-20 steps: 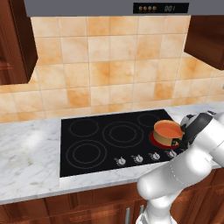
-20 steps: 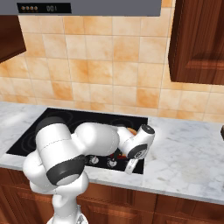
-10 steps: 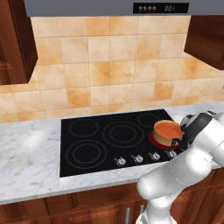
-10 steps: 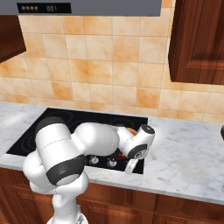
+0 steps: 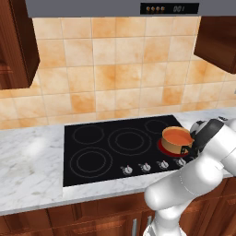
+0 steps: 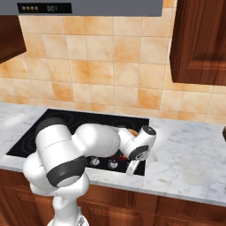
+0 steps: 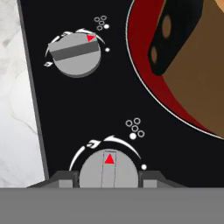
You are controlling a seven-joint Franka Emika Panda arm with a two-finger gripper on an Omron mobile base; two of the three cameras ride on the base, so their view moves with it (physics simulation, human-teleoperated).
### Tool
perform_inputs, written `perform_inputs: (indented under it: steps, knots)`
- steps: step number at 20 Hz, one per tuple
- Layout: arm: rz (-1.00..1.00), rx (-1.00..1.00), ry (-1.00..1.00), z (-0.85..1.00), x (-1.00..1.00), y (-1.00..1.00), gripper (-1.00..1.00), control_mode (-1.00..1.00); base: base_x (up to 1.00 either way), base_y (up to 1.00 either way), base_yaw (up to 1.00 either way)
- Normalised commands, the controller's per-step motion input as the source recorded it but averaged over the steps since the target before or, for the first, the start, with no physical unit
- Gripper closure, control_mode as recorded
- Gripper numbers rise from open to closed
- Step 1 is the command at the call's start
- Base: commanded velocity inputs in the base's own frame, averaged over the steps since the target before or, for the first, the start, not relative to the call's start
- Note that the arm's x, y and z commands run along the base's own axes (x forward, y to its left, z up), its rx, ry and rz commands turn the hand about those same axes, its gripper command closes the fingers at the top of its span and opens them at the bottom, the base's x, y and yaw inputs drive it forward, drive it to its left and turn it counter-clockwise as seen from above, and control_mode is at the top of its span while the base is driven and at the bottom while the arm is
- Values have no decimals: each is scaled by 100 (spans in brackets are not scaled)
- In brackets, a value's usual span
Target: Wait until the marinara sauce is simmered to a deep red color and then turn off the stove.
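The marinara sauce (image 5: 176,134) is an orange-red disc in a small copper pot (image 5: 175,143) on the stove's (image 5: 115,147) right front burner, which glows red (image 7: 142,74). In the hand view the pot's copper wall (image 7: 197,74) and dark handle (image 7: 168,37) are at the upper right. My gripper (image 7: 108,180) is shut on a silver knob (image 7: 108,168) at the stove's front edge, a fingertip (image 7: 65,180) pressed to each side. The knob's red marker points straight up. In the right base view the gripper (image 6: 129,167) points down at the knob row.
A second knob (image 7: 73,51), marker turned aside, sits just beyond the held one. White marble counter (image 5: 32,161) flanks the stove on both sides. Tiled wall, grey range hood (image 5: 115,7) and wooden cabinets (image 6: 198,39) stand above.
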Motion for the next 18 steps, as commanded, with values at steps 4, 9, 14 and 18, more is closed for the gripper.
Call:
perform_inputs:
  steps: [4, 9, 14, 18]
  knots:
    - [0, 0, 0, 0, 0, 0, 100, -100, 0, 0, 0]
    - [0, 0, 0, 0, 0, 0, 100, -100, 0, 0, 0]
    - [0, 0, 0, 0, 0, 0, 100, -100, 0, 0, 0]
    - [0, 0, 0, 0, 0, 0, 100, -100, 0, 0, 0]
